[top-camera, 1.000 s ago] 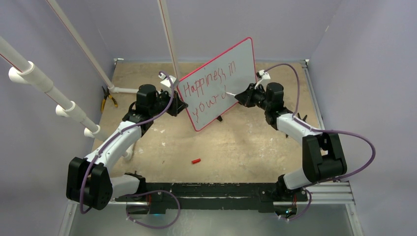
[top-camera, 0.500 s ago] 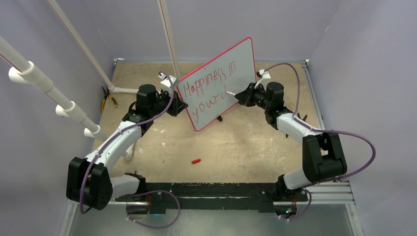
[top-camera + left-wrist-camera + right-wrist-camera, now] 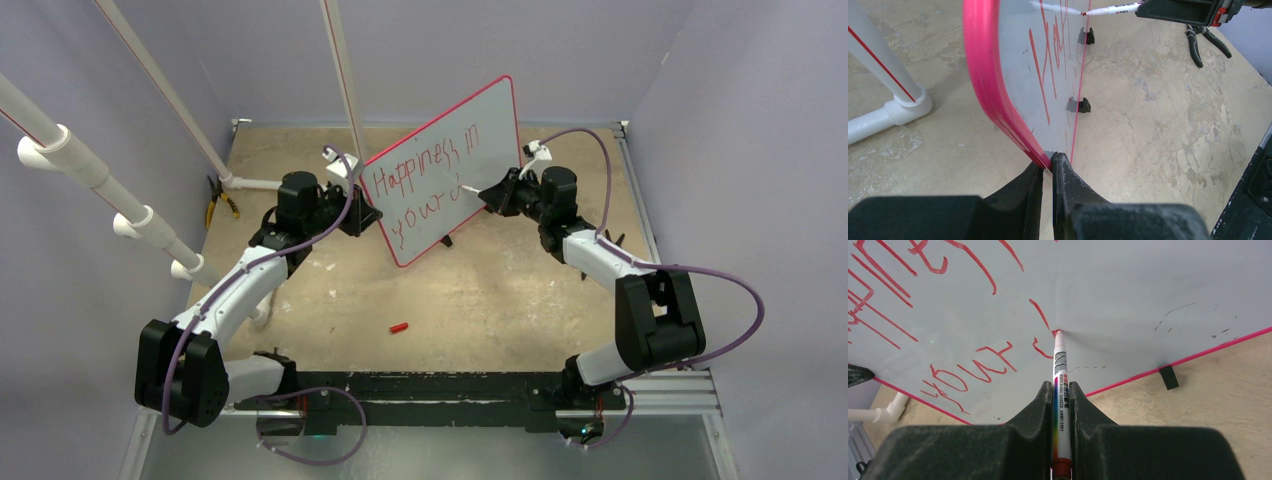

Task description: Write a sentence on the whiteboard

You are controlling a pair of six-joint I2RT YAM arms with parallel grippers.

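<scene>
Your right gripper (image 3: 1062,387) is clamped on a white-barrelled whiteboard marker with a rainbow stripe (image 3: 1060,365). Its red tip touches the large pale grey whiteboard with the thin red rim (image 3: 485,125), which stands directly ahead of the fingertips. The red handwritten sentence (image 3: 968,367) runs off to the left of the tip in the wrist view, with the newest stroke just beside it. Your left gripper (image 3: 1048,167) is pinched tight on the board's red rim at the left edge, and the board extends ahead of those fingers. Risk noted: the board is held at its left edge and otherwise rests on small black feet (image 3: 1078,105). Heavy marker pressure could therefore swing or tip it away from the tip, breaking the stroke or skewing the lettering. The marker could also slide back through the jaws if it is pushed along its own axis. Against the view a second ago, the right gripper has crept slightly along the board and the letter after "your" appears longer. The left gripper and the board show no shift.
</scene>
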